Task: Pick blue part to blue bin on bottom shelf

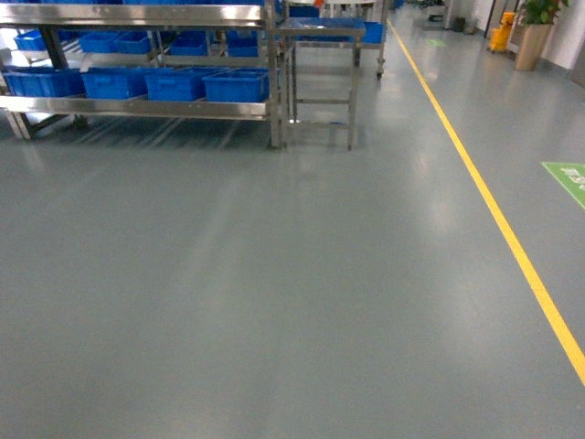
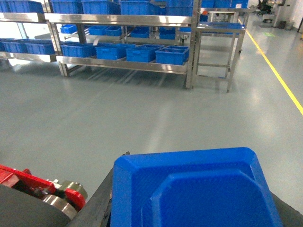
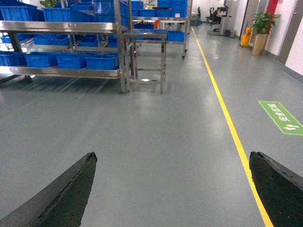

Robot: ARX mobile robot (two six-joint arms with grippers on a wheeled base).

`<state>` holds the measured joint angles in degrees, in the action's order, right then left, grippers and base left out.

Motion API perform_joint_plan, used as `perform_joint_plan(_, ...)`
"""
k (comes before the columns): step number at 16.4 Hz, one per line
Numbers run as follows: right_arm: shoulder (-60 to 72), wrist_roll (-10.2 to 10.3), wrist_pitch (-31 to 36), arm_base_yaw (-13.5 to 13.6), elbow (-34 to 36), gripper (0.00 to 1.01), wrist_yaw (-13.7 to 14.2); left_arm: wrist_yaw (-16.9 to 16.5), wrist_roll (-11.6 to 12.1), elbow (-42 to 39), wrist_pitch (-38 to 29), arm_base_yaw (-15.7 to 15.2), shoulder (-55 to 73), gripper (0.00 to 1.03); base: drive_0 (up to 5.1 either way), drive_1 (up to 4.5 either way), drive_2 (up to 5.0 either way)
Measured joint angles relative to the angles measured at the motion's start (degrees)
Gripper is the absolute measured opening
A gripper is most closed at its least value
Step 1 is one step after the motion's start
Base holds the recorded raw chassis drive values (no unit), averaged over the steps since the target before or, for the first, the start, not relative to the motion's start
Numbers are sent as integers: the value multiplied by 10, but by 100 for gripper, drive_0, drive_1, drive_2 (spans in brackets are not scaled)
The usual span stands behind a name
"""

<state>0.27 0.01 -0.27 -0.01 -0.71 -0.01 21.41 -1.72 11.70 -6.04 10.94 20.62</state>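
Dark-blue boxy block (image 2: 189, 189): in the lower middle of my left wrist view, pinched by the left gripper (image 2: 189, 208).
Right gripper (image 3: 175, 189): I see it spread, holding nothing.
Bottom steel shelf (image 1: 137, 107): far left.

Legible text: none in any view.

Floor sign (image 3: 280, 117): green rectangular marking on the grey floor, right of the yellow line (image 3: 226, 116); it bears white characters and a white symbol, too blurred to read. In the head view only its cut-off corner shows at the right edge (image 1: 569, 178).

Second floor marking (image 2: 268, 34): small, green, far down the aisle; its content cannot be made out.

Blue bins (image 1: 236, 85): no readable labels.
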Motion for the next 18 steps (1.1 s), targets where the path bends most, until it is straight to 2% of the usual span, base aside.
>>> perform_joint_plan(6,0,0,0,0,0,98,0,0,0,0,0,0,0,44,-5,-5,-5)
perform_joint_plan(18,0,0,1,0,0,98,0,0,0,-1,0,0,0,44,-3,418,-425)
